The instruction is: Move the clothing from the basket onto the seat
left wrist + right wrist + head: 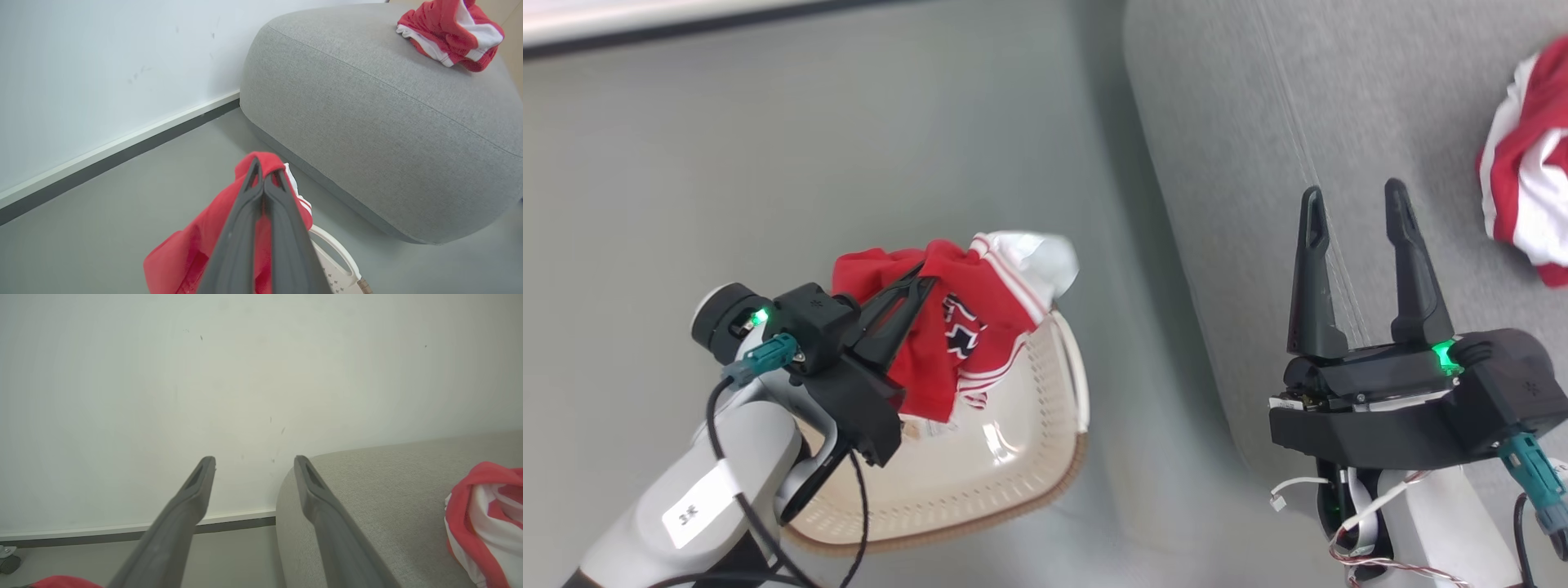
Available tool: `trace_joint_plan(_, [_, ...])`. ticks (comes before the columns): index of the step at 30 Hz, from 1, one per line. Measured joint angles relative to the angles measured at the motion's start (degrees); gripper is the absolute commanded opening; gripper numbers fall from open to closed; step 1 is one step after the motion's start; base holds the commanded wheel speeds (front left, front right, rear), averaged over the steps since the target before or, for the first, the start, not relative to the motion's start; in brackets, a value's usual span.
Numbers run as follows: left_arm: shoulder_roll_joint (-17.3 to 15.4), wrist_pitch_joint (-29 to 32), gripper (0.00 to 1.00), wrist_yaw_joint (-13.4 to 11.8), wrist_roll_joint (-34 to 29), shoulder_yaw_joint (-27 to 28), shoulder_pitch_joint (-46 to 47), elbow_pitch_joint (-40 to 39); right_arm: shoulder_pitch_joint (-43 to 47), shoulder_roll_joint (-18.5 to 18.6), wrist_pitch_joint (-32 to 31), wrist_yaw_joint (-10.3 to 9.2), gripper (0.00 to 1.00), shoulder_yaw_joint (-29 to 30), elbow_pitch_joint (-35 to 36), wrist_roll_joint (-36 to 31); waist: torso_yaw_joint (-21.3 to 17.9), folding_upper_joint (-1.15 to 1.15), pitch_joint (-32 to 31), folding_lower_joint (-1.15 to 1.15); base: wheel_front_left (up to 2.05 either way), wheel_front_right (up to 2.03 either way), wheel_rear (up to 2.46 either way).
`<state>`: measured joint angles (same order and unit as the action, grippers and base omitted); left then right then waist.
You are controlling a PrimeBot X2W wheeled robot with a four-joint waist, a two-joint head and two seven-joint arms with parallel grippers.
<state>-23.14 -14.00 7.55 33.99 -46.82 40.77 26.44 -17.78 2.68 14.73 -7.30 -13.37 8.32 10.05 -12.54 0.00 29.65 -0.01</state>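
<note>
Left gripper (923, 282) is clamped tight on the red clothing (956, 331), which dangles over the basket (1013, 494) by its far rim. I'd lift until the hem clears, then swing over to the seat (1258, 122) and drop it beside the other garment (1525, 163). Right gripper (1354, 194) is spread wide, holding nothing.

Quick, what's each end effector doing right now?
Left end effector: shut on the soft red striped fabric garment.
Right end effector: open, holding nothing.

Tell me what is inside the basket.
The basket shows a bare pale floor where visible. A red garment, pinched in the shut left gripper, hangs over its far side, hiding whatever lies beneath.
</note>
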Motion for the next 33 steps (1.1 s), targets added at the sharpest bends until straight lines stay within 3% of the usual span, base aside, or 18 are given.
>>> trace_joint_plan(9, [0.88,-0.30,0.00,0.00,6.26,1.59,-1.50,-6.50,0.13,0.05,0.00,0.25,1.00,0.26,-5.06,2.00,4.33,0.01,-7.28,0.00,0.00,0.00,0.00])
trace_joint_plan(24, [5.68,-0.31,0.00,-0.08,8.92,5.55,0.62,-9.12,5.50,0.80,-0.01,6.57,1.00,1.78,-12.72,7.08,9.57,0.00,-20.77,0.00,0.00,0.00,0.00])
trace_joint_plan(33, [7.31,-0.30,0.00,-2.11,9.07,5.46,1.22,-10.21,9.34,0.85,-0.01,10.50,1.00,-0.99,-13.54,8.03,11.15,0.00,-27.14,0.00,0.00,0.00,0.00])
